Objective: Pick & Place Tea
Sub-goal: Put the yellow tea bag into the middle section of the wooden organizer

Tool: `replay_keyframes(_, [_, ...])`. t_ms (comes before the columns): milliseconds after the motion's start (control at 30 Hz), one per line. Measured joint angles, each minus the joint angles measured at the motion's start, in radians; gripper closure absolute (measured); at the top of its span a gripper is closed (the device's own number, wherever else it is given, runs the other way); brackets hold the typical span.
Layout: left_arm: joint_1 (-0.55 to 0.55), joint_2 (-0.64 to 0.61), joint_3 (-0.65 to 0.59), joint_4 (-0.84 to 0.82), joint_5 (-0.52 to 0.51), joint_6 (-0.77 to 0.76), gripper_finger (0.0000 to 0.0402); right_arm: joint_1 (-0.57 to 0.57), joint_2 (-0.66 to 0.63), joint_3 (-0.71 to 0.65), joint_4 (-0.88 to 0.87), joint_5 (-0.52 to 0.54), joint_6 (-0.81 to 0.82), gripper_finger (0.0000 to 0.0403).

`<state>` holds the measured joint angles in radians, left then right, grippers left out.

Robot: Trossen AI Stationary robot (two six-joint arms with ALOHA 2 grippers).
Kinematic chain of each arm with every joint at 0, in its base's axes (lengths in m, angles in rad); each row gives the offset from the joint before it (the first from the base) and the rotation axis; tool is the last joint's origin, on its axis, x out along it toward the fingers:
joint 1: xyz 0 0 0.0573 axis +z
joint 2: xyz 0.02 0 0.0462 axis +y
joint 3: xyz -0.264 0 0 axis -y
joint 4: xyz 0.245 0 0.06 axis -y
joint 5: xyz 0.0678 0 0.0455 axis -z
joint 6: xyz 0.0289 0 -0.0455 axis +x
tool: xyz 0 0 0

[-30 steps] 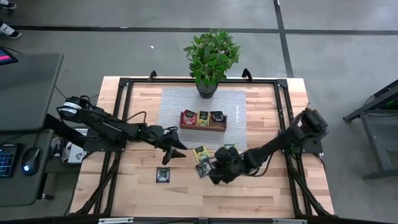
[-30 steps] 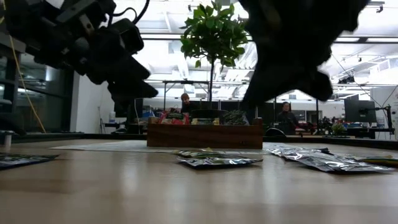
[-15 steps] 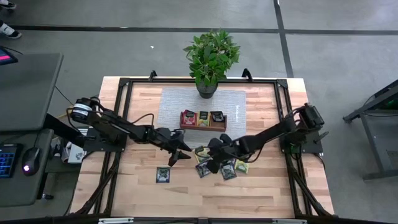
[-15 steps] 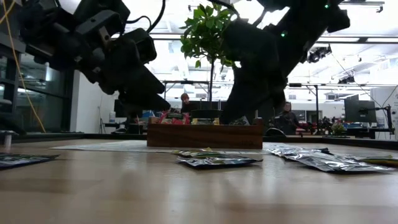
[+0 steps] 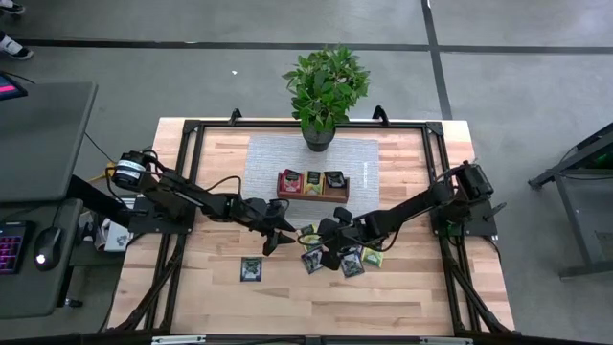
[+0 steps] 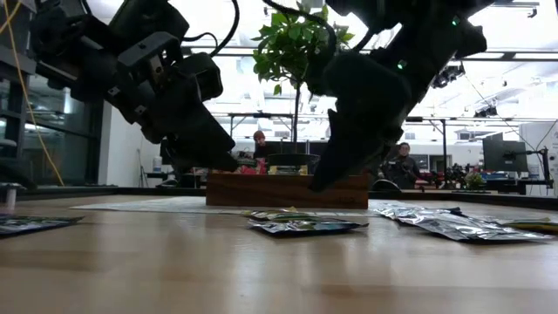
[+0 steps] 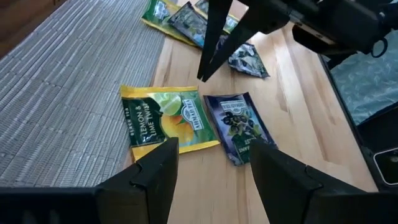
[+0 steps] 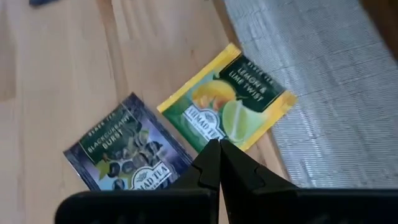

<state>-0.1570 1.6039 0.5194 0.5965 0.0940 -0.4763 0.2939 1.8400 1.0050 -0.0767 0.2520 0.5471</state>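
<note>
Wood table (image 5: 211, 297) w/ grey mat (image 5: 263, 168), loose tea sachets (image 5: 350, 261) by mat edge, one sachet (image 5: 251, 269) apart.

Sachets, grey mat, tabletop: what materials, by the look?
Yellow-green square lemon tea sachet: likely printed foil or paper; glossy, slightly crinkled. Dark blue blackcurrant sachet: looks the same. Grey ribbed mat: seemingly woven, matte, fine parallel ridges. Pale tabletop: wood, visible grain, smooth sealed finish.

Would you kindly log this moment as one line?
left gripper: open, over lemon sachet | right gripper: shut, over lemon sachet | tray: holds sachets
</note>
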Motion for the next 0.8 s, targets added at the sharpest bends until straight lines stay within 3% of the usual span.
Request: replay_keyframes(800, [0.000, 0.000, 0.000, -0.031, -0.026, -0.005, 0.0207, -0.039, 0.044, 0.000, 0.049, -0.017, -0.032, 0.0403])
